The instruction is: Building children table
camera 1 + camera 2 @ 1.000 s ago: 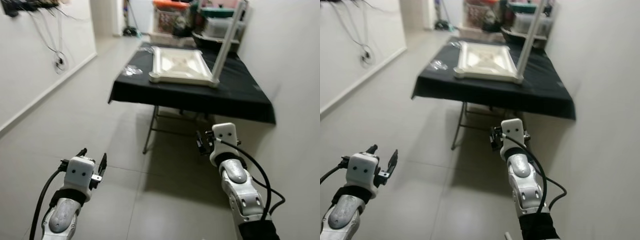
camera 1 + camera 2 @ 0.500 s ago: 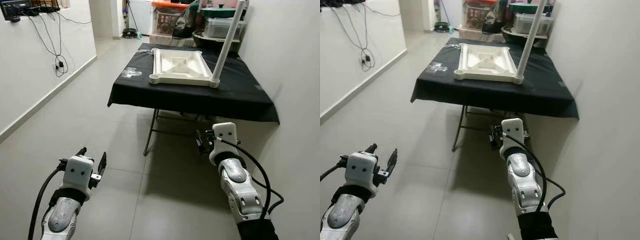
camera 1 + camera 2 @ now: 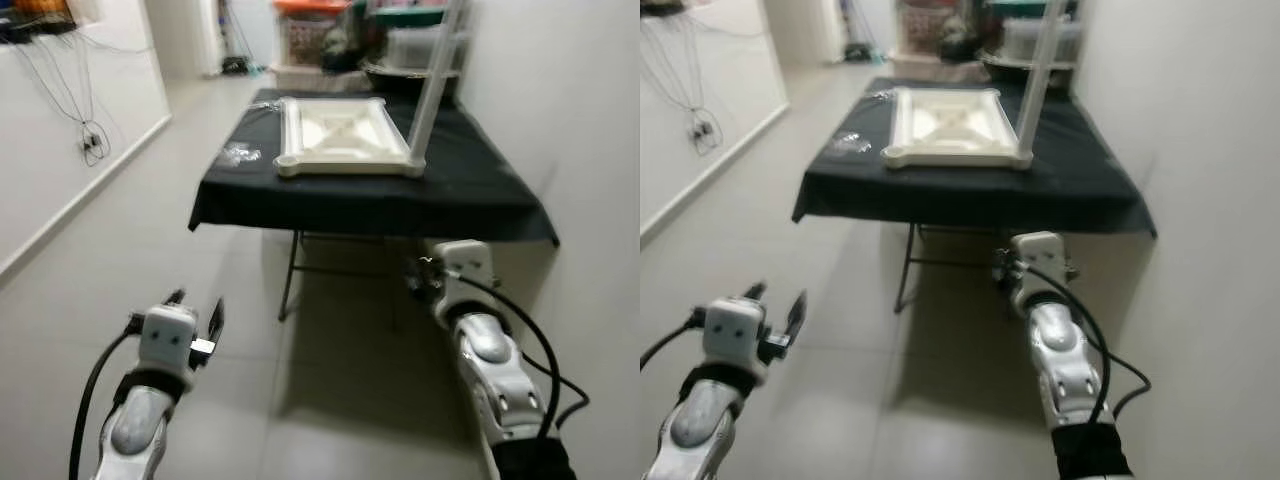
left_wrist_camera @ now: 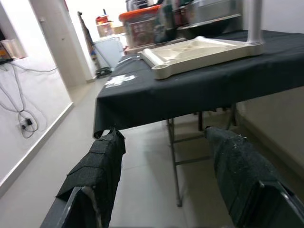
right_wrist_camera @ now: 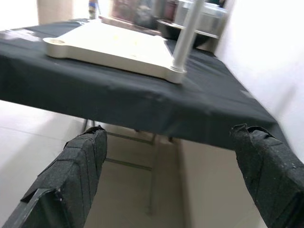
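White tabletop [image 3: 344, 136] lengthwise, leg [image 3: 436, 78] upright.

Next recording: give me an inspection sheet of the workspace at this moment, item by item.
Surface: folding table covered by a black cloth, standing against the right wall.
Job's things: white tabletop lying upside down on the cloth, one white leg upright in its near right corner.
Clutter: clear plastic bag on the cloth; storage boxes behind the table.
Grippers: left gripper and right gripper both open, empty, short of the table.
Cables: wires hanging on the left wall.
Surroundings: tiled floor.
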You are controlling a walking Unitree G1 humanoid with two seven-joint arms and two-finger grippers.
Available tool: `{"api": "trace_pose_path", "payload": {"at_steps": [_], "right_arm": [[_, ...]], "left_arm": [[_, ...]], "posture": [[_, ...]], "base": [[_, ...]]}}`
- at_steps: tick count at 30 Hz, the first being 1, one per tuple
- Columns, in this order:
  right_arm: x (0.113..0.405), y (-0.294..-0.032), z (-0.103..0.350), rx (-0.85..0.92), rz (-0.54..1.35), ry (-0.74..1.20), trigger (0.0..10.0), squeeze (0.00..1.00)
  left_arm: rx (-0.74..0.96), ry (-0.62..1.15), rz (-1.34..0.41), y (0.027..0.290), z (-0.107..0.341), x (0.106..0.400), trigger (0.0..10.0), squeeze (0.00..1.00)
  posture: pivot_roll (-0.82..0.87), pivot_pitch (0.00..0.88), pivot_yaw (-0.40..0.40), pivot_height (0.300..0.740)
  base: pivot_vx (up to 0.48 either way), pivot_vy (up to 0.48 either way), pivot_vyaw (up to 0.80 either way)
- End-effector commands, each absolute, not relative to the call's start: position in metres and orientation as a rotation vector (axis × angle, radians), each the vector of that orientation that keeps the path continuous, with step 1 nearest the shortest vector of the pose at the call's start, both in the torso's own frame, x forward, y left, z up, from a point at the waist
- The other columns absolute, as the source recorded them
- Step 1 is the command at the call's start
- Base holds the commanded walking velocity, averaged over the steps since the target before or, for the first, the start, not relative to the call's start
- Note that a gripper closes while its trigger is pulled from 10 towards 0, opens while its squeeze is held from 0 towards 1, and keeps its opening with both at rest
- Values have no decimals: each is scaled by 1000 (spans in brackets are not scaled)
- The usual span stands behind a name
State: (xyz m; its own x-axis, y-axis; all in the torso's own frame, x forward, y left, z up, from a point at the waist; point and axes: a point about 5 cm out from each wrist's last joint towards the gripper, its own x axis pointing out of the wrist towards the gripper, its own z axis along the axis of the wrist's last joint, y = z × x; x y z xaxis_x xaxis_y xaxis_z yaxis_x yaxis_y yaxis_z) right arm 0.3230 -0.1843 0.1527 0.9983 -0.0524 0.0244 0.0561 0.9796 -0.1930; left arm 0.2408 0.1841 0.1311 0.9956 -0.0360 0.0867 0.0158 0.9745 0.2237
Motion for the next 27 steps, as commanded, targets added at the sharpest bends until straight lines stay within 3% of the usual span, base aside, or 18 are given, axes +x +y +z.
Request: {"api": "trace_pose_path", "payload": {"at_steps": [1, 11, 22, 27], "right_arm": [[324, -175, 153, -185, -25, -28, 10000, 0], [324, -176, 153, -187, -28, -27, 10000, 0], [325, -174, 154, -210, -18, -32, 10000, 0], [326, -173, 155, -224, -6, -29, 10000, 0]], "left_arm": [[231, -71, -20, 187, 127, 239, 10000, 0], [245, -68, -35, 184, 126, 239, 10000, 0], [244, -69, -46, 181, 124, 241, 10000, 0], [232, -77, -39, 181, 125, 241, 10000, 0]], "posture": [[-46, 0, -88, 740], [-48, 0, -88, 740], [-51, 0, -89, 740], [-52, 0, -93, 740]], "base": [[0, 0, 0], [0, 0, 0], [0, -480, 0], [0, -118, 480]]}}
